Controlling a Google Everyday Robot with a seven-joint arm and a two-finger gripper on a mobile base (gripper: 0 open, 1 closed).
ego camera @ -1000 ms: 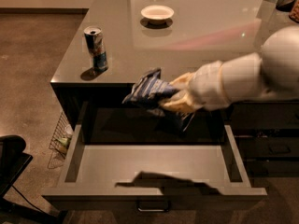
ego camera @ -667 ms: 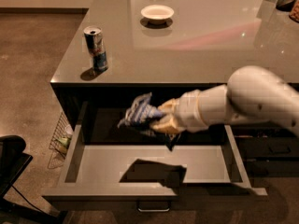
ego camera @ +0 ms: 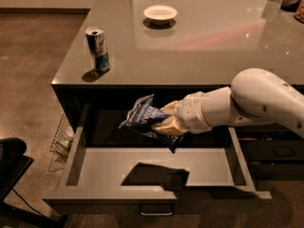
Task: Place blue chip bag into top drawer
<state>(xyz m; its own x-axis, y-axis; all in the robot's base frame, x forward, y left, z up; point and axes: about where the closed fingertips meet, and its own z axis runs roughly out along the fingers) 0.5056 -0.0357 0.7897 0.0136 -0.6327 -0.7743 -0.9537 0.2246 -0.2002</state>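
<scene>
A broad, glossy grey-brown countertop [ego camera: 204,56] is seen directly behind and above the wide, shallow grey top drawer [ego camera: 95,172]. The drawer stands pulled out toward the camera and is taken here as the point of reference. Its flat floor is marked only by a dark shadow [ego camera: 154,175] near the middle.

From the right of the drawer a thick, smooth white robot arm [ego camera: 259,99] is extended over its rear right corner. Darker drawers with black handles [ego camera: 280,151] are stacked just to the right of the drawer, below the arm. A black, chair-like shape [ego camera: 12,163] is cut off by the picture's edge well to the left of the drawer, on the brown floor.

A crinkly foil blue chip bag [ego camera: 140,117] with white lettering is held in the air above the rear half of the drawer, slightly left of its centre and clear of its floor. The two-finger gripper [ego camera: 167,122] at the arm's tip is placed above the drawer's rear middle. Its cream fingers [ego camera: 168,127] are clamped on the right side of the bag.

A wire basket [ego camera: 61,139] is set on the floor just beside the drawer's left wall. A slim blue-silver drink can [ego camera: 97,49] is stood upright on the countertop behind the drawer's left end. A shallow white bowl [ego camera: 160,13] is placed farther behind the drawer, near the countertop's far edge. A small metal bar handle [ego camera: 156,212] is fixed at the centre of the drawer's front panel.
</scene>
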